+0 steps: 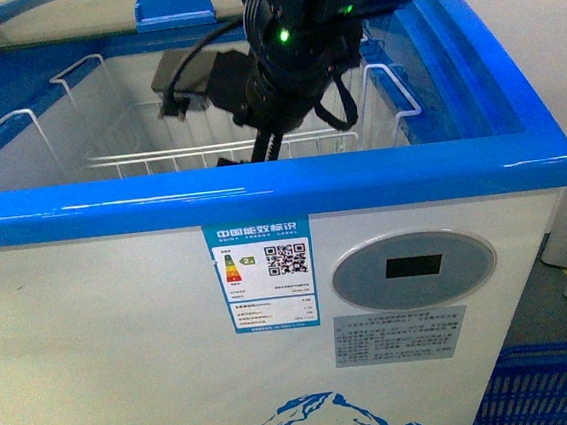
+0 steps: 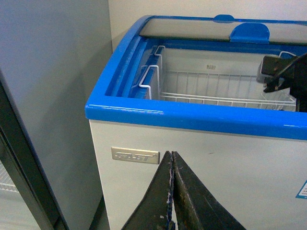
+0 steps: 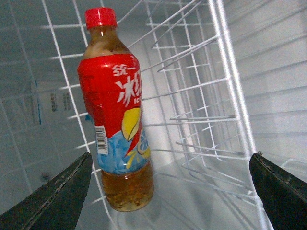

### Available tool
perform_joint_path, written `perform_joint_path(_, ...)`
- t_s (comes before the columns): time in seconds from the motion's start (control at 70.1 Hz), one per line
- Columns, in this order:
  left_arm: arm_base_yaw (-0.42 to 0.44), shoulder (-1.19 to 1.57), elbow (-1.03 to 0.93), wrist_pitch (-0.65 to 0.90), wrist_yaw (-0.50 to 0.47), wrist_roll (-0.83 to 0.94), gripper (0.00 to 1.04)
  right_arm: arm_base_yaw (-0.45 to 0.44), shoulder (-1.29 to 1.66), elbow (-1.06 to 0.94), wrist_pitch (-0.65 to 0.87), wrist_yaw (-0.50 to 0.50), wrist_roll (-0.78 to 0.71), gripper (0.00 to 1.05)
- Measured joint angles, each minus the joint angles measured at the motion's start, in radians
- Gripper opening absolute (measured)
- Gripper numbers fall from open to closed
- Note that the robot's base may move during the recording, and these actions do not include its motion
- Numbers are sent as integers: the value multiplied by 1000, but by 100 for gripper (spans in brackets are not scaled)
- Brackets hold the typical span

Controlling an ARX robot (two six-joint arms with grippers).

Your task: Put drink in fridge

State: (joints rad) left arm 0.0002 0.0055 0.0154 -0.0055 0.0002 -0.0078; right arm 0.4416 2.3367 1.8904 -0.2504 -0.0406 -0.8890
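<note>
Bottle [image 3: 117, 115]: lies on its side in a wire basket [image 3: 211, 120] inside the fridge [image 1: 261, 189], long axis level.
Right gripper [image 3: 170, 189]: fingers spread wide and empty; bottle lies ahead, nearer one finger, untouched.
Left gripper [image 2: 171, 191]: fingers pressed together, outside the fridge's front wall.
Nearer arm: right, reaching into the fridge.
Views: only the right wrist view shows the bottle; the front view shows the arm [image 1: 288, 51] over the basket.

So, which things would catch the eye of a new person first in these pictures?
First the drink, red-capped and lying on its side inside a white wire basket, between the open right gripper's fingers. Next the fridge's glossy blue rim, with the right arm reaching in over it.
</note>
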Motion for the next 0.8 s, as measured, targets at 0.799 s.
perform_joint_path(0.799,0,0,0,0,0,0,3,-134,-1241,-813,-58,439,942,98)
